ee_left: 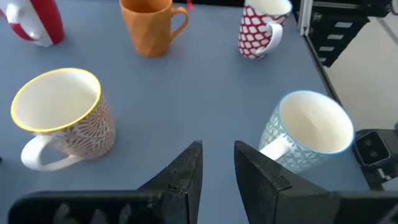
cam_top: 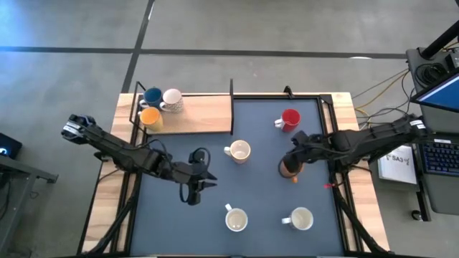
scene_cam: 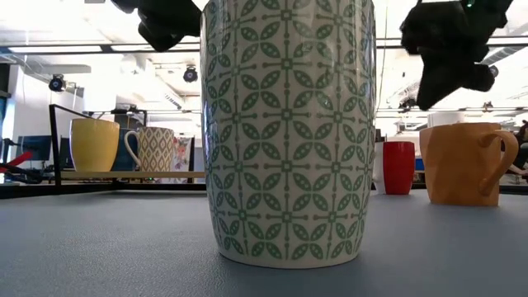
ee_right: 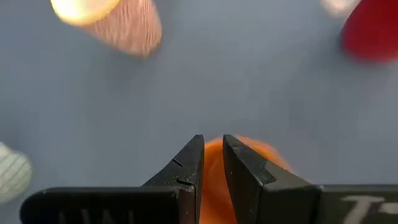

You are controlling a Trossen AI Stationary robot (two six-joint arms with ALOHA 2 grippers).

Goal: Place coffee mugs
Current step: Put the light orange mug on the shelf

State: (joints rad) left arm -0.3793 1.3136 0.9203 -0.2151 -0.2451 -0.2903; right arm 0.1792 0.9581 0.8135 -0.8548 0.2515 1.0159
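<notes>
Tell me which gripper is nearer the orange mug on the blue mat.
Right. The right gripper sits directly above the orange mug, fingers nearly shut. The left gripper hangs over bare mat well across the table, nearer the white mugs.

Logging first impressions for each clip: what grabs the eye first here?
A tall green-patterned mug fills the low view. From above, three mugs cluster on the wooden shelf at the table's far left. The right hand hovers directly over an orange mug on the blue mat; the left hand holds nothing.
</notes>
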